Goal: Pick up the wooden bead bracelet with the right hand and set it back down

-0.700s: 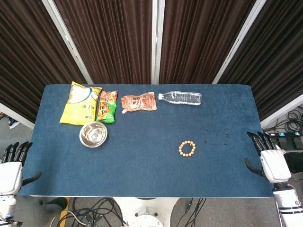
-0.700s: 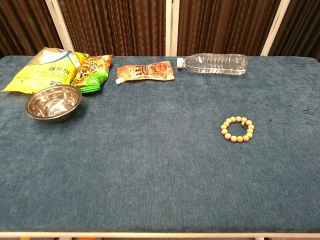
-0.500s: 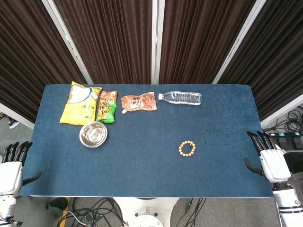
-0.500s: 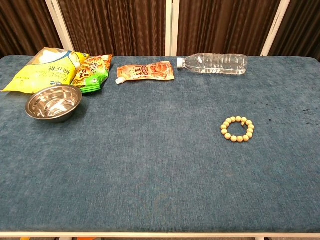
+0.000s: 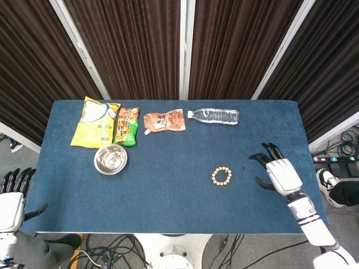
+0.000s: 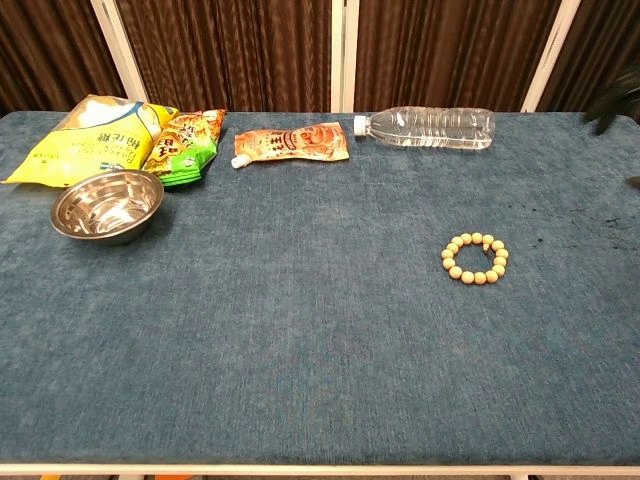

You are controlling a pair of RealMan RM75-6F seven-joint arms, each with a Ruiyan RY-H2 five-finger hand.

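Wooden bead bracelet flat (untouched) near right hand.

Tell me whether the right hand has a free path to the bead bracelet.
Probably yes: the right hand hovers open beside the wooden bead bracelet, with only bare blue table between them.

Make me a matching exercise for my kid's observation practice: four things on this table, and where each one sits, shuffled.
Things:
1. bracelet
2. water bottle
3. steel bowl
4. yellow bag

Places:
A. far left of the back row
B. just in front of the snack bags
C. lying on its side, right end of the back row
D. alone, near the right robot hand

Pairs: 1-D, 2-C, 3-B, 4-A
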